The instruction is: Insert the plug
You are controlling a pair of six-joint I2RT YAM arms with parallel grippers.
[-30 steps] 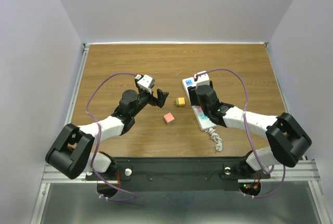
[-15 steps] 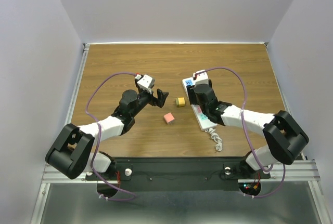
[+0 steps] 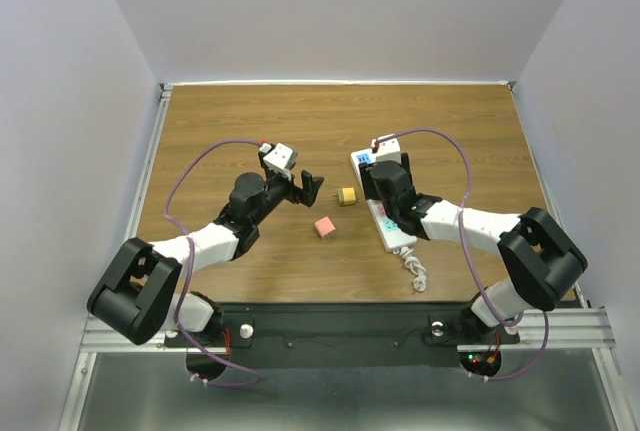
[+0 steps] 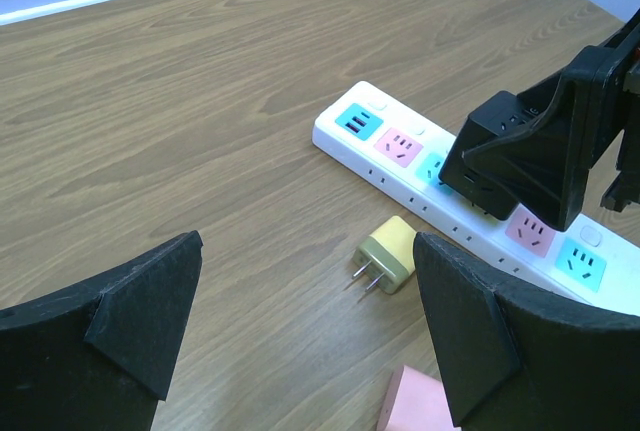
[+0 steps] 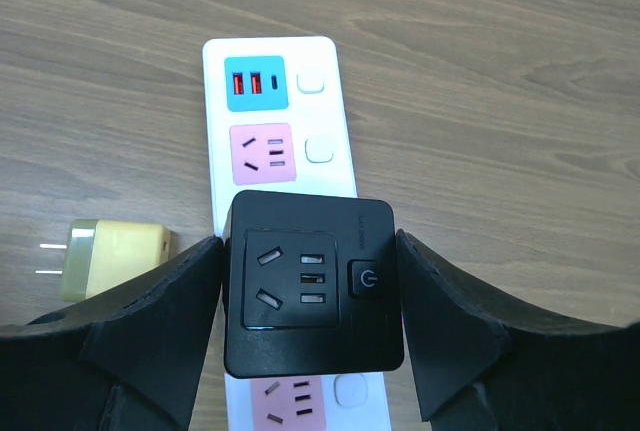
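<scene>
A white power strip with pink and teal sockets lies right of centre. My right gripper is shut on a black cube plug, which has a socket face and a power button. It holds the plug over the strip, just below the upper pink socket. I cannot tell whether the plug is seated. My left gripper is open and empty, and hovers left of a yellow two-pin plug. In the left wrist view the yellow plug lies between my fingers, beside the strip.
A pink block lies on the wood table below the yellow plug and shows at the bottom of the left wrist view. The strip's white cord coils toward the near edge. The yellow plug lies left of the strip.
My right gripper, holding the black plug, has shifted slightly left along the strip. The left arm has not moved.
</scene>
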